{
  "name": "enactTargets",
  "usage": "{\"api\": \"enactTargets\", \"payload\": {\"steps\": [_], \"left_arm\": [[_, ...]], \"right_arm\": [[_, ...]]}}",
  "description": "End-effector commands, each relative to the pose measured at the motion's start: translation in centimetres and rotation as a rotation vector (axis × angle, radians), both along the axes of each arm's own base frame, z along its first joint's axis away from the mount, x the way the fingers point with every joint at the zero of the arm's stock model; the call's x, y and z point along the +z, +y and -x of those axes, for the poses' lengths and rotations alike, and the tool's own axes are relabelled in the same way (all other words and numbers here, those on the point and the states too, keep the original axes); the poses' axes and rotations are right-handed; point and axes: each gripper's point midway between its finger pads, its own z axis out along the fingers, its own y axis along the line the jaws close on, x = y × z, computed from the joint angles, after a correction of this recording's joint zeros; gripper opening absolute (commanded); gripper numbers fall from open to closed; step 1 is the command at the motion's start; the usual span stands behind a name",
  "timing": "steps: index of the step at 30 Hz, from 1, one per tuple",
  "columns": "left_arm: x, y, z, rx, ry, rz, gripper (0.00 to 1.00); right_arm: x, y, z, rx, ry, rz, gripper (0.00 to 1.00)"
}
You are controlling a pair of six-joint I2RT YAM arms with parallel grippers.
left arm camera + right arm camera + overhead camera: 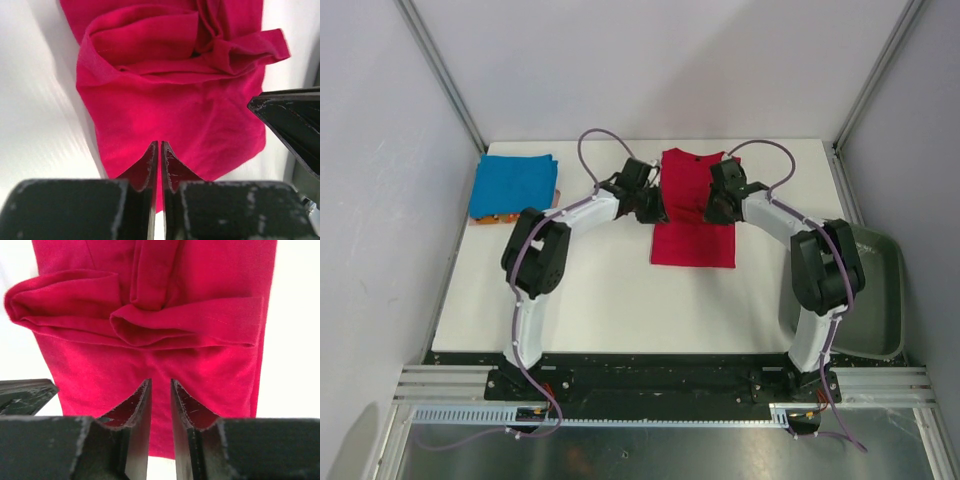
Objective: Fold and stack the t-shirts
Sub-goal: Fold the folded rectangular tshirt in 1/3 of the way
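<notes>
Tee [692, 245] lies folded narrow; long axis runs near-to-far.

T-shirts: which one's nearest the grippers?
The bright red cloth t-shirt, partly folded in the middle; the folded blue cloth t-shirt lies apart at far left.

red t-shirt [692, 240]: soft matt cloth | left claw [160, 146]: scuffed black plastic | table [590, 300]: smooth
</notes>
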Motion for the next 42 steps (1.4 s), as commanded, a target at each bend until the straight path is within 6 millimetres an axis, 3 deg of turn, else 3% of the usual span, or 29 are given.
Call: {"api": "enactTargets", "payload": {"steps": [1, 9, 16, 22, 26, 33, 36, 42], "left_arm": [[-0.4, -1.4, -1.2, -0.020, -0.010, 0.023, 0.08], [-1.9, -1.3, -4.7, 0.037, -0.061, -0.026, 0.07], [-1.8, -0.8, -6.9, 0.083, -0.094, -0.030, 0.07], [-3.3, -0.5, -7.8, 0.092, -0.069, -0.025, 0.07], [-4.4, -0.2, -8.1, 0.100, -0.052, -0.032, 0.08], [-5.1, 0.7, -8.2, 0.118, -0.031, -0.032, 0.08], [-4.3, 0.6, -8.2, 0.112, -0.039, -0.021, 0.08], [-3.9, 0.6, -7.8, 0.103, -0.040, -0.017, 0.09]], "right_arm": [[-0.2, 0.9, -1.4, 0.023, -0.020, -0.024, 0.24], [-1.7, 0.3, -2.8, 0.016, -0.003, -0.012, 0.23], [-1.8, -1.6, -6.6, -0.035, -0.003, -0.007, 0.22], [-2.4, -2.3, -9.2, -0.059, -0.002, -0.021, 0.22], [-4.2, -2.4, -9.6, -0.067, 0.040, -0.012, 0.22], [-7.1, -4.5, -8.0, -0.114, 0.108, 0.036, 0.22], [-6.4, -5.4, -8.0, -0.134, 0.097, 0.031, 0.21], [-2.3, -6.3, -9.0, -0.149, 0.031, 0.054, 0.23]]}}
